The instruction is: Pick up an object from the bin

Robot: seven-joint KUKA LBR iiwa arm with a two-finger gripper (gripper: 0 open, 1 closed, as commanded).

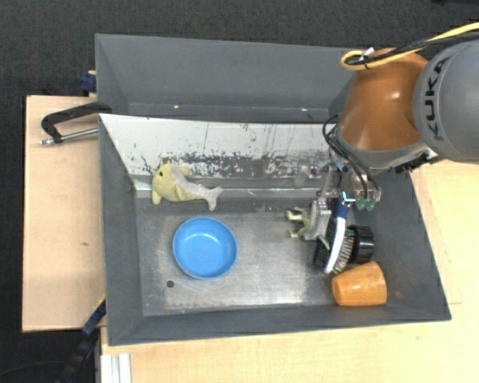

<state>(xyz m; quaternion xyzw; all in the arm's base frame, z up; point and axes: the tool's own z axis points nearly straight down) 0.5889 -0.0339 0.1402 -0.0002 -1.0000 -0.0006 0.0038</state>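
My gripper (332, 206) hangs low over the right part of the bin, below the arm's orange cover. Right under it lies a black brush with a white handle (341, 247), running from near the gripper toward the front. A small grey-beige piece (301, 223) lies just left of the gripper, close to it or touching. An orange cup (359, 285) lies on its side in the front right corner, against the brush.
A blue bowl (204, 247) stands upright on the bin floor left of centre. A yellow toy fish with a grey tail (176, 185) lies against the back wall at the left. The arm reaches in from the right over the rim.
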